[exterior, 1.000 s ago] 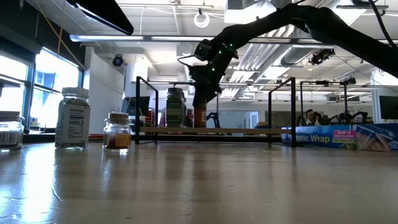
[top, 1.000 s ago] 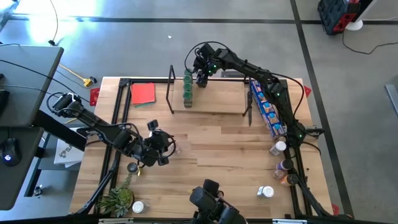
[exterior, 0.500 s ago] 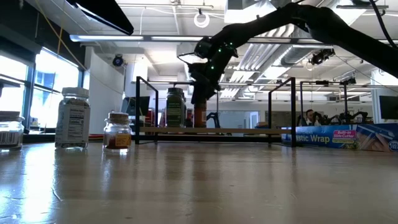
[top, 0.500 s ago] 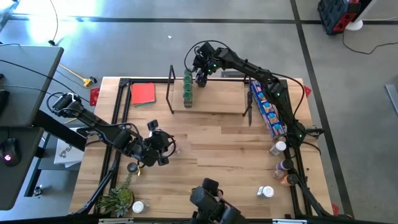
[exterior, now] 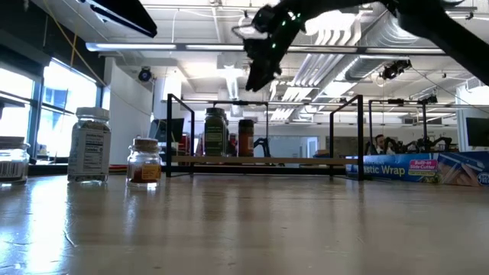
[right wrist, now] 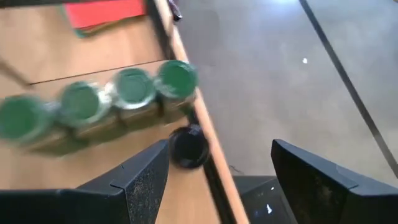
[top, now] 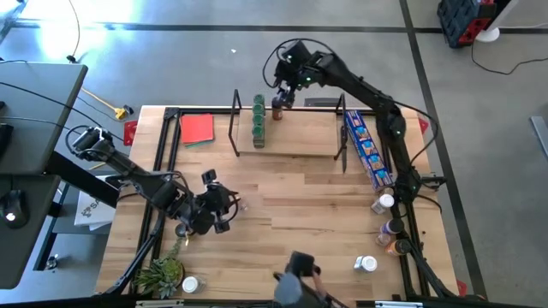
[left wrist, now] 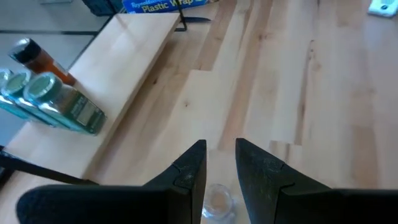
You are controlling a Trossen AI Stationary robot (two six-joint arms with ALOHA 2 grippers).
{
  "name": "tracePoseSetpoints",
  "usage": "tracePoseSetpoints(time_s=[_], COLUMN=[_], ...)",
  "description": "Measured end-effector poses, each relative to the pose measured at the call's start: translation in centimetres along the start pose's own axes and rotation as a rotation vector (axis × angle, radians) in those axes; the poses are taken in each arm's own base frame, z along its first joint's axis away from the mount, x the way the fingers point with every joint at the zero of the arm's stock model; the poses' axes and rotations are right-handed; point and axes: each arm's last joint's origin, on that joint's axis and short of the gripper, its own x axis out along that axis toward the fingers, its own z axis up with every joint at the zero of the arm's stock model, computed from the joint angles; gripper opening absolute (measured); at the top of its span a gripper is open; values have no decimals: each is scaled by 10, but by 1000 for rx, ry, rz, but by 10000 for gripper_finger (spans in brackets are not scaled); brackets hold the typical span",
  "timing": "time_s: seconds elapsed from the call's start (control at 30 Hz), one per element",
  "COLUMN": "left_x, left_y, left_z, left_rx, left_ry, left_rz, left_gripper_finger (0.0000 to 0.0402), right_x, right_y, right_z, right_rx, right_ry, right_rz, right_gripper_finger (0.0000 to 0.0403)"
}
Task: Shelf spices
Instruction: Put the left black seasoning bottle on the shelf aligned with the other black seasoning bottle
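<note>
The right gripper (top: pixel 282 85) has lifted off the black-lid jar (top: pixel 277 109), fingers wide and empty, leaving it on the shelf (top: pixel 300 141) beside the green-lid jars (top: pixel 258 117), while the left gripper (top: pixel 208 216), nearly closed, is empty above a clear jar (left wrist: pixel 218 200).

A robotics lab in an open industrial hall: exposed ceiling ducts (exterior: pixel 321 65) and strip lights overhead, bare grey concrete floor (top: pixel 171 68) with taped lines, more robot arms (exterior: pixel 428 143) at benches behind, big windows (exterior: pixel 46 107) alongside.
</note>
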Motion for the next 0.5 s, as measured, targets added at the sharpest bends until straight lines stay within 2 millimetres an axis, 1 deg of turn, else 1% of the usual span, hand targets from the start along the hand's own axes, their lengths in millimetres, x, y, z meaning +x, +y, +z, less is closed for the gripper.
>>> tracePoseSetpoints(time_s=[0.1,0.13,0.2,0.33,0.43,0.5], left_x=[-9,-12,-20,-41,-59,-68], left_y=[-7,-10,-14,-19,-21,-21], left_z=[-8,-12,-21,-36,-47,-52], left_rx=[-38,-45,-62,-121,-170,-187], left_ry=[42,75,164,444,665,766], left_rz=[-59,-91,-157,-286,-331,-338], left_gripper_finger=[80,80,80,80,80,80], right_x=[-34,-41,-54,-73,-89,-99], right_y=[20,28,51,108,154,184], right_z=[1,0,-3,-18,-38,-54], right_rx=[-26,-37,-75,-155,-196,-212], right_ry=[13,19,42,69,47,5], right_rz=[77,108,173,262,269,258], right_gripper_finger=[275,275,275,275,275,275])
